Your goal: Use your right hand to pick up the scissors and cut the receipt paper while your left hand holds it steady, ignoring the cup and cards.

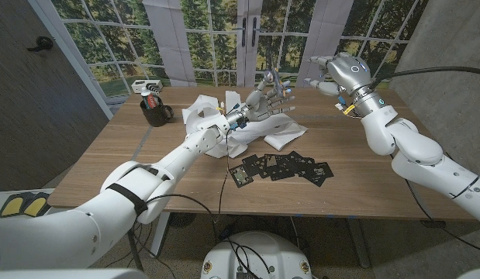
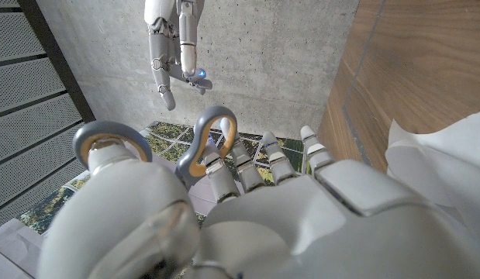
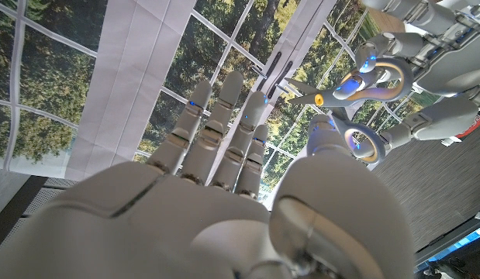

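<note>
Scissors (image 2: 108, 132) | held aloft by left hand (image 1: 263, 99) at table's 12 o'clock, thumb and finger in handle loops, blades outward, held as if to cut | right hand (image 1: 333, 74) at 2 o'clock, fingers spread, holding nothing | receipt paper (image 1: 274, 133) lies unheld beneath; cutting not begun

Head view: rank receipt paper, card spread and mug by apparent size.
1. receipt paper, largest
2. card spread, a close second; it lies nearer the camera, so its gap to the paper is unsure
3. mug, clearly smallest
</note>
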`<state>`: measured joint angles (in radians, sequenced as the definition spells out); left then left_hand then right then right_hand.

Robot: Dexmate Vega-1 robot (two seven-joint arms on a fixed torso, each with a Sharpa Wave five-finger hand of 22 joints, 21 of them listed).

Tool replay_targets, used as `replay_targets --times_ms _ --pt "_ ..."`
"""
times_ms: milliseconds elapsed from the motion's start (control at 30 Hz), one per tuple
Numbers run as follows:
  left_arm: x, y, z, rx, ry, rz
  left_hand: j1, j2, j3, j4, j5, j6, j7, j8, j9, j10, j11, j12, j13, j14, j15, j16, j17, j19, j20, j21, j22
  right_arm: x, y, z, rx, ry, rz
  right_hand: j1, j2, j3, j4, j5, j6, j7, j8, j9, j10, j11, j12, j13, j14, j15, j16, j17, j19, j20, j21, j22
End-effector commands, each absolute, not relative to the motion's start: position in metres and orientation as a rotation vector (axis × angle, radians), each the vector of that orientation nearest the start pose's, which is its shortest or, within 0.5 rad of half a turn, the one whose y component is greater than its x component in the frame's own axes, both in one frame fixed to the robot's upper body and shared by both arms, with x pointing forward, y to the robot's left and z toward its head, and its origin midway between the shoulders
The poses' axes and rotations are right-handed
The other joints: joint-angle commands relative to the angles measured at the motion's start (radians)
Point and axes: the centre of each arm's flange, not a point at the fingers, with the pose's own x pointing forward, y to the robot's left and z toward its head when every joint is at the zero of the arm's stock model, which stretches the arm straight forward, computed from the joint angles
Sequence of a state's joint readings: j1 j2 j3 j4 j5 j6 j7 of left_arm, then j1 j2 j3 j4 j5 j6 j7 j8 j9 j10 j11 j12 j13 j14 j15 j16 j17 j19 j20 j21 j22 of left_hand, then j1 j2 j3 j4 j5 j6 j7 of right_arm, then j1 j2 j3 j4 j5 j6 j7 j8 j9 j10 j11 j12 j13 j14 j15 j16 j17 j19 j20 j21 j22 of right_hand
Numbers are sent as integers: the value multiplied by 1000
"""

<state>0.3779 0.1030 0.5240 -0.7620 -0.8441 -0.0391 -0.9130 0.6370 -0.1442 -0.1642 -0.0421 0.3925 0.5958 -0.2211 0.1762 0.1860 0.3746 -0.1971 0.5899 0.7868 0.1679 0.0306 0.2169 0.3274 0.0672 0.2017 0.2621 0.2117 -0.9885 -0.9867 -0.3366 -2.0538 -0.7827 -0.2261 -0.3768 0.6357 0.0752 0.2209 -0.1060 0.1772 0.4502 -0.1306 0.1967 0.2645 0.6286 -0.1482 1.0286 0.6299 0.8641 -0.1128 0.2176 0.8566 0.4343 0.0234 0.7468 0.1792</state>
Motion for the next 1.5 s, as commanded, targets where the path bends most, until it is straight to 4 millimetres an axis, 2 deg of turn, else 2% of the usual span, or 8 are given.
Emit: replay_targets --times_ms 33,533,800,1100,1167,1233,1333,1500 --pt "678 52 45 -188 -436 -1223 -7 3 -12 2 9 -40 50 8 3 -17 11 -9 -4 -10 2 -7 3 -7 3 -1 4 484 -261 104 -1549 -1090 -532 -18 0 -7 1 -2 5 -1 4 2 -2 -1 11 0 -4 -103 -6 -1 4 3 -5 2" --pt "674 50 50 -173 -470 -1268 -23 1 -55 12 32 -45 46 12 2 -94 36 -52 -33 -67 42 -20 -1 -44 11 -18 4 481 -261 107 -1552 -1090 -544 -130 -36 -56 47 1 1 8 2 1 0 10 18 -13 1 -100 -7 -9 12 15 -19 1" --pt "672 52 50 -170 -465 -1272 -49 -8 -83 23 39 -65 74 8 2 -95 50 -62 -44 -74 53 -14 -4 -56 12 -22 5 481 -261 107 -1553 -1090 -543 -154 -42 -65 56 5 1 8 2 -1 0 10 21 -15 -1 -103 -9 -12 13 19 -25 2" --pt "669 51 49 -181 -484 -1277 -65 -10 -101 30 45 -54 83 16 2 -93 56 -68 -51 -77 55 -10 -5 -57 12 -22 6 479 -262 107 -1553 -1090 -544 -160 -41 -66 57 9 1 9 1 -2 -1 13 23 -17 0 -105 -9 -14 14 19 -30 2" --pt "667 51 50 -175 -494 -1274 -64 -4 -105 31 48 -48 84 19 2 -110 54 -78 -55 -80 53 -9 -7 -51 11 -20 7 479 -263 107 -1551 -1090 -542 -161 -41 -66 57 9 1 9 1 -2 -2 14 25 -16 0 -106 -9 -15 15 19 -31 2" --pt "665 52 49 -201 -501 -1271 -40 37 -98 32 55 -1 89 38 4 -143 50 -107 -68 -90 47 -4 -12 -45 11 -16 8 478 -263 107 -1551 -1093 -543 -161 -40 -66 57 10 1 9 1 -3 -2 13 25 -17 0 -106 -9 -15 15 20 -32 2" --pt "661 54 51 -197 -521 -1276 -9 63 -89 26 56 28 85 46 5 -108 34 -106 -78 -70 37 8 -17 -25 8 -8 8 477 -263 107 -1551 -1092 -544 -161 -39 -65 56 11 1 8 1 -3 -5 13 25 -17 0 -106 -9 -16 16 19 -34 2" --pt "658 54 52 -189 -524 -1290 13 76 -84 20 54 42 83 48 5 -93 27 -109 -85 -64 32 12 -21 -17 8 -5 7 477 -263 107 -1551 -1093 -542 -163 -37 -64 56 12 3 8 2 -4 -2 16 27 -20 0 -106 -10 -17 17 19 -37 2"
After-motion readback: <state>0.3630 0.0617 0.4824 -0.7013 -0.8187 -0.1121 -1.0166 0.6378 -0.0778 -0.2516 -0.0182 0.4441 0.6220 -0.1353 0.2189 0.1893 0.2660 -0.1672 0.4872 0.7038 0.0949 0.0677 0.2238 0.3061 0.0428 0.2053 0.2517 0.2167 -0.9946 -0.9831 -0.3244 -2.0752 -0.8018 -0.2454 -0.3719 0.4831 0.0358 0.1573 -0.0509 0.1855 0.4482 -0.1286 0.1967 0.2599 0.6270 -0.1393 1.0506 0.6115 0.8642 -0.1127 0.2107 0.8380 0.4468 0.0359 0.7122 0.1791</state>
